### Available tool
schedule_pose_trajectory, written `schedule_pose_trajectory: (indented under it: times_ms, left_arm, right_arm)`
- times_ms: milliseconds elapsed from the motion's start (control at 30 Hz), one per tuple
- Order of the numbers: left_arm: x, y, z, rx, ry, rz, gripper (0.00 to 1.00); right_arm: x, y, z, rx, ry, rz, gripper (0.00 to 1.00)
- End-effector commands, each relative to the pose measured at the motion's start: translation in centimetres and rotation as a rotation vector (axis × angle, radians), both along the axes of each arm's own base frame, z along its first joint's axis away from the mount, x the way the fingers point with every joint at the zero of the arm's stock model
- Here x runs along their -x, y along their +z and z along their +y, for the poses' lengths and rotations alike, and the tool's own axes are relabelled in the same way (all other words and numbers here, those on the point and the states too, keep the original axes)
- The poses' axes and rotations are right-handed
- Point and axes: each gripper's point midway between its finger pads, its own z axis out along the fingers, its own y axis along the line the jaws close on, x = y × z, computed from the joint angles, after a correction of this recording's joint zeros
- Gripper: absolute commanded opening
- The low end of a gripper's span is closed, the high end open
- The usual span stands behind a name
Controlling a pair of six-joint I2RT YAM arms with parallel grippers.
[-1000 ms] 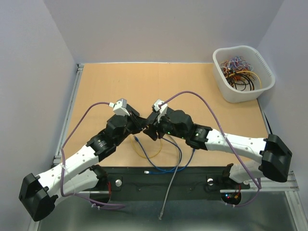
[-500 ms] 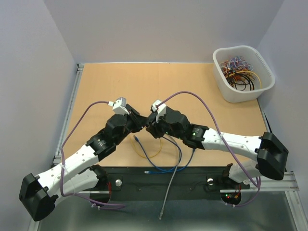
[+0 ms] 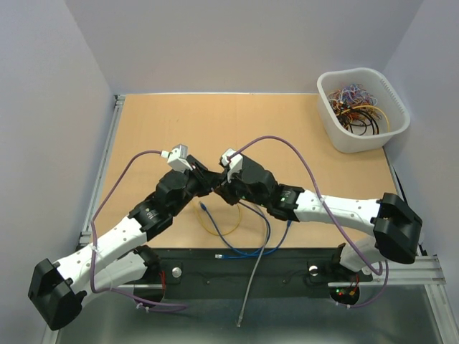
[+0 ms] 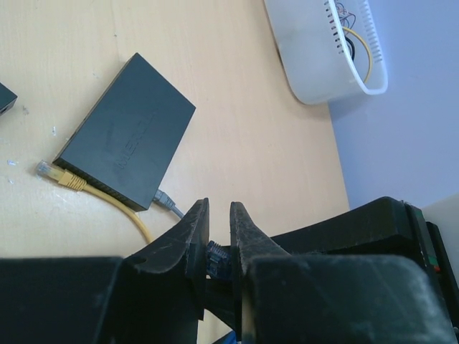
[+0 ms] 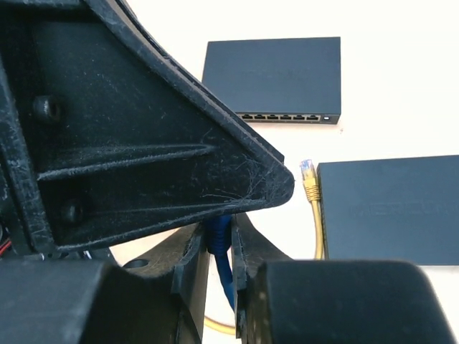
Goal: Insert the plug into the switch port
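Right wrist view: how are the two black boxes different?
The far switch shows a row of ports; the near switch shows only its top. The far switch is partly hidden by a gripper finger; the near switch runs off the picture. A yellow plug lies beside the near switch, none beside the far switch. Both are flat and black.

Overhead camera looks down from behind; close wrist cameras share one switch.

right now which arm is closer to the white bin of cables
Right. The right arm stretches over the right half of the table, the side of the white bin; the left arm lies over the left half, farther off. Their jaws meet mid-table on the blue cable.
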Motion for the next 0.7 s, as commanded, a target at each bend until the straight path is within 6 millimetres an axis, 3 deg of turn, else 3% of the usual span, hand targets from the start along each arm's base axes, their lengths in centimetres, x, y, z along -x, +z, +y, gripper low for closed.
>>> schedule_pose_trajectory:
  times_ms: [0,67,267,467,667]
  left_arm:
    - [0.6,2.5,-0.7,0.056,-0.058,-0.084,0.22]
    - [0.9,3.2,-0.8,0.06,-0.08,-0.118,0.42]
    - [1.5,6.9,-0.3,0.029,-0.127,-0.332,0.72]
    - [2.8,10.6,0.5,0.048,-0.154,-0.547,0.74]
    - [5.1,11.8,-0.5,0.11,-0.272,-0.665,0.75]
  right_arm:
    - [1.0,4.2,1.0,-0.153,0.063,-0.052,0.0]
    - [1.9,4.8,1.1,-0.182,0.117,-0.044,0.01]
    - [3.5,7.5,-0.1,-0.336,0.229,0.019,0.0]
    - [3.8,9.6,-1.6,-0.492,0.361,0.13,0.0]
    - [5.2,10.1,-1.2,-0.527,0.506,0.165,0.0]
